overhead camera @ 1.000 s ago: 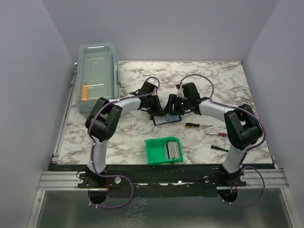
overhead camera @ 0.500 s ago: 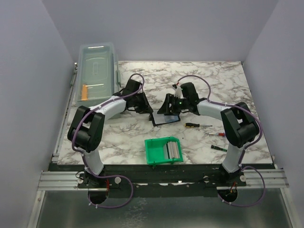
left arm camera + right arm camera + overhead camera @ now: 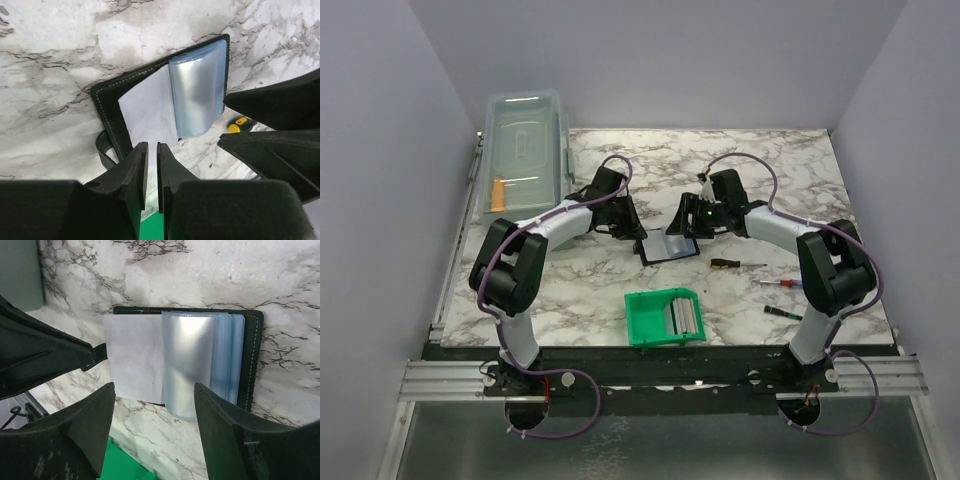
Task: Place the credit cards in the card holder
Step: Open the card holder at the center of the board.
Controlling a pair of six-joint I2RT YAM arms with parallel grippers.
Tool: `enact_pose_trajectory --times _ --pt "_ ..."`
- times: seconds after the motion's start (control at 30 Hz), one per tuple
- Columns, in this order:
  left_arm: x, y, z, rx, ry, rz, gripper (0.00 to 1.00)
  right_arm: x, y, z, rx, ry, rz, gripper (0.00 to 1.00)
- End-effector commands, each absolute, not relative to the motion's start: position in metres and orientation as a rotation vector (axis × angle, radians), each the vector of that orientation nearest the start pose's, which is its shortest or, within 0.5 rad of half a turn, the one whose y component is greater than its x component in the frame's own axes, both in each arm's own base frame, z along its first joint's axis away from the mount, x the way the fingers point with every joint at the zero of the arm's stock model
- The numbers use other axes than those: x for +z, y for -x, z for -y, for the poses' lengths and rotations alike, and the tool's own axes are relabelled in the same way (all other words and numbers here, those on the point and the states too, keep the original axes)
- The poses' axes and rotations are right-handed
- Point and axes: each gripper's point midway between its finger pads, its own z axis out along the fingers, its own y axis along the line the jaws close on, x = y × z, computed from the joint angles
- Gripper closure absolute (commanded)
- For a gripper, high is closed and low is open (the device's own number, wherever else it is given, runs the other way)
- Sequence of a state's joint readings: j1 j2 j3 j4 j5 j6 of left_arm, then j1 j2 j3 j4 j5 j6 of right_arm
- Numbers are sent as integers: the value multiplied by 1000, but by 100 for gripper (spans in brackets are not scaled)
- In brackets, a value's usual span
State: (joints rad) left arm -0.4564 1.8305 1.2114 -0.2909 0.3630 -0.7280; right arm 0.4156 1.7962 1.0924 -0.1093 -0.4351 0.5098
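The card holder (image 3: 670, 248) lies open on the marble table, black with a pale inner face (image 3: 132, 357) and clear plastic sleeves (image 3: 197, 360). It also shows in the left wrist view (image 3: 150, 100). The credit cards (image 3: 685, 315) lie in the green bin (image 3: 650, 318) nearer the arm bases; I see grey and silver ones. My left gripper (image 3: 628, 224) (image 3: 151, 148) hovers at the holder's left edge, its jaws closed to a thin slit with nothing between them. My right gripper (image 3: 688, 226) (image 3: 154, 390) hovers over the holder's far right side, wide open and empty.
A clear lidded box (image 3: 525, 160) stands at the back left. Three screwdrivers lie right of the holder: one yellow-handled (image 3: 725, 263), one red-handled (image 3: 775, 283), one dark (image 3: 782, 312). The green bin's edge shows under both wrists (image 3: 125, 465).
The right gripper has barely moved and still hovers over the card holder, which lies open as before. The left arm swung its elbow out left, and its gripper stays beside the holder's left edge.
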Motion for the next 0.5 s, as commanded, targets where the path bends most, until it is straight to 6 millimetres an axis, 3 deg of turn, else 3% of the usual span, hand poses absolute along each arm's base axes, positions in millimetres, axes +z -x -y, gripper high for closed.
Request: enact_pose_trajectory --times 0.0,0.3,0.47 --pt "55 -353 261 -805 216 -2682 82 58 -354 -250 877 102 -2535 32" --pt "19 -342 253 -709 258 -2761 91 36 -352 -261 961 104 -2569 32" --pt "10 -338 256 -684 257 -2779 95 39 -347 -274 1069 121 -2551 32"
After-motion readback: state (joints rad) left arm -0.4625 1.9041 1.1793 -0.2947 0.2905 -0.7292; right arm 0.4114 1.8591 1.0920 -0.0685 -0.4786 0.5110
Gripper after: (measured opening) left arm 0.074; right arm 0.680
